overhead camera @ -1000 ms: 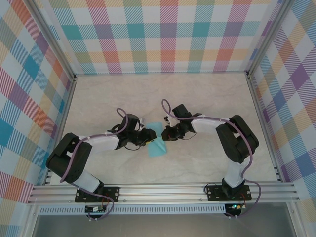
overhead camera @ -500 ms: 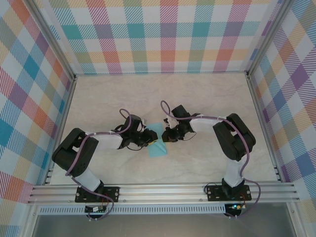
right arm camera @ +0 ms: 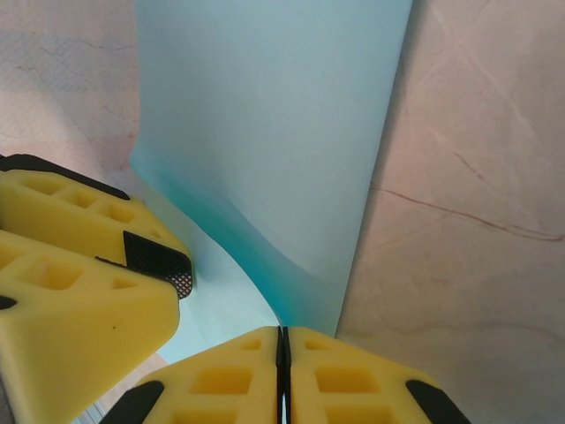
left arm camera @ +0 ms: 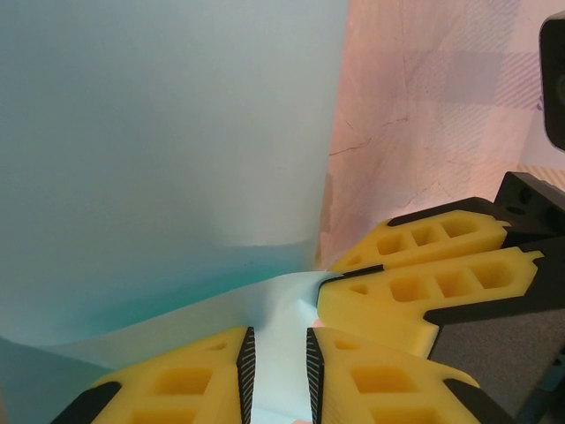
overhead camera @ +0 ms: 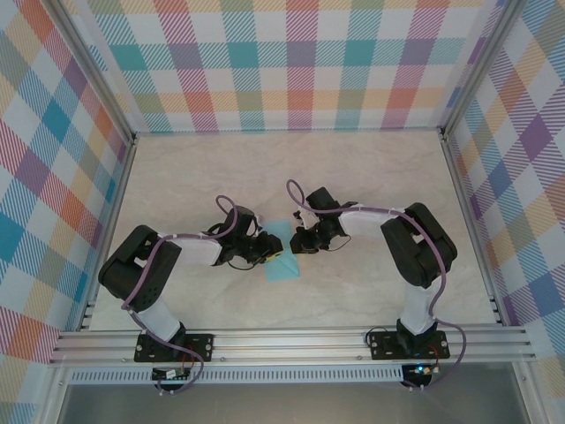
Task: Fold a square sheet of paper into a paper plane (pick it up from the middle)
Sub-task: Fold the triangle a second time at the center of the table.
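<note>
Over the last second the left pincer [left arm camera: 280, 343] has slid in at the 9 o'clock edge of the square sheet of paper [overhead camera: 284, 265] and narrowed to a slim gap astride a raised ridge of it. The right pincer [right arm camera: 282, 340], at 2 o'clock, stays clamped on a curled-up edge. The sheet lies mid-surface [overhead camera: 371, 185], partly lifted. The middle pinch looks nearly secured, with folding barely begun.

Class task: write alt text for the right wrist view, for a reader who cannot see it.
A light blue paper curls up off a marbled table, its near edge pinched in the shut yellow fingers of the right gripper at the bottom. The left gripper reaches in from the picture's left edge, beside the curl.
</note>
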Controlling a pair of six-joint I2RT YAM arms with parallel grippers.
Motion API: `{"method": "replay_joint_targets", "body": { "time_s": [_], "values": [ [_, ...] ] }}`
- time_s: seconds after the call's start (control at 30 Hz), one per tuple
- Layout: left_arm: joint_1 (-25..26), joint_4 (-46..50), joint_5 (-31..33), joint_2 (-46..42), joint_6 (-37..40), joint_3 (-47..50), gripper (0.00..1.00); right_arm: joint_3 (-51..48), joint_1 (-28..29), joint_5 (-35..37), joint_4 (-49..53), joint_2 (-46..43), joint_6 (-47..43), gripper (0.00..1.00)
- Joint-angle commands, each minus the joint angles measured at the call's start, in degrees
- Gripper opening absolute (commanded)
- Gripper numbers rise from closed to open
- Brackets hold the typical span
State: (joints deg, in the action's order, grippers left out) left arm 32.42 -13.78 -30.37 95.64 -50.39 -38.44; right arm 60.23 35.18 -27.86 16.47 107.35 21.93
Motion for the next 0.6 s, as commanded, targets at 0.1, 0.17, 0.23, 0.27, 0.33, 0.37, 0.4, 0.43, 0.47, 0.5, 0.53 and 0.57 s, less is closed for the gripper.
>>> {"method": "replay_joint_targets", "body": {
  "time_s": [0.1,0.17,0.23,0.27,0.33,0.37,0.4,0.43,0.47,0.5,0.53,0.57],
  "values": [
    [1.1,-0.4,0.1,0.8,-0.5,-1.1,0.26,1.8,-0.2,0.0,1.0,1.7,-0.9,0.11],
    [1.1,-0.1,0.4,0.8,-0.3,-1.0,0.26,1.9,-0.2,-0.2,0.9,1.9,-0.9,0.12],
    [1.1,0.4,0.8,0.7,-0.4,-1.0,0.25,2.0,-0.1,-0.3,0.9,2.0,-0.9,0.12],
    [1.1,0.6,0.9,0.7,-0.3,-1.0,0.25,2.0,-0.1,-0.3,0.9,2.1,-0.9,0.12],
    [1.1,0.9,1.1,0.8,-0.4,-1.0,0.24,2.0,-0.1,-0.4,0.8,2.1,-0.9,0.12],
    [1.1,1.1,1.2,0.7,-0.4,-1.0,0.23,2.0,-0.1,-0.5,0.7,2.2,-0.9,0.12],
    [1.1,1.3,1.3,0.8,-0.4,-1.0,0.23,2.1,-0.1,-0.6,0.6,2.2,-0.9,0.12],
    [1.1,1.5,1.5,0.9,-0.4,-1.0,0.22,2.1,0.0,-0.7,0.6,2.2,-0.9,0.12],
    [1.1,1.6,1.6,0.8,-0.3,-1.0,0.22,2.2,-0.1,-0.8,0.5,2.2,-0.9,0.12],
    [1.1,1.8,1.7,0.8,-0.3,-1.0,0.22,2.2,-0.1,-1.1,0.4,2.3,-1.0,0.12],
    [1.1,2.0,1.9,0.7,-0.3,-0.9,0.21,2.2,-0.1,-1.3,0.3,2.3,-1.1,0.11],
    [1.1,2.2,2.0,0.6,-0.3,-0.9,0.21,2.2,-0.1,-1.4,0.1,2.4,-1.1,0.11]
  ]
}}
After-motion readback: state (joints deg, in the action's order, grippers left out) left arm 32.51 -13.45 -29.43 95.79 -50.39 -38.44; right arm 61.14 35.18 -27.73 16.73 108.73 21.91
